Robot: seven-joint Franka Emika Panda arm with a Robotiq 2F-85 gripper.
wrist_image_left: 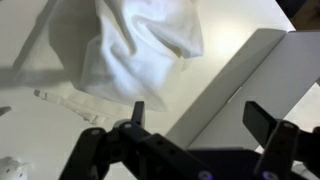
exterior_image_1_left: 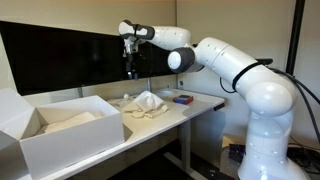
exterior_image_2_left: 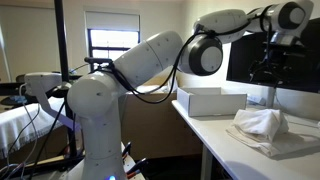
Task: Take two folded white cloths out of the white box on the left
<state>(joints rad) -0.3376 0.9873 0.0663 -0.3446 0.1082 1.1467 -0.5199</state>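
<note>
The white box (exterior_image_1_left: pixel 62 135) stands open at the left end of the table, with folded white cloth (exterior_image_1_left: pixel 68 120) inside. It also shows in an exterior view (exterior_image_2_left: pixel 212 100) and as a white wall in the wrist view (wrist_image_left: pixel 250 75). One crumpled white cloth (exterior_image_1_left: pixel 148 102) lies on the table beside the box, and it shows in an exterior view (exterior_image_2_left: pixel 262 124) and in the wrist view (wrist_image_left: pixel 130 45). My gripper (exterior_image_1_left: pixel 130 70) hangs open and empty high above the table, between cloth and box. It also appears in an exterior view (exterior_image_2_left: pixel 270 68) and in the wrist view (wrist_image_left: pixel 200 118).
A small blue and red object (exterior_image_1_left: pixel 182 98) lies near the table's right end. A large black screen (exterior_image_1_left: pixel 70 55) stands along the back of the table. Thin white strips (wrist_image_left: pixel 65 100) lie on the table next to the cloth. The robot base (exterior_image_1_left: pixel 265 130) stands to the right.
</note>
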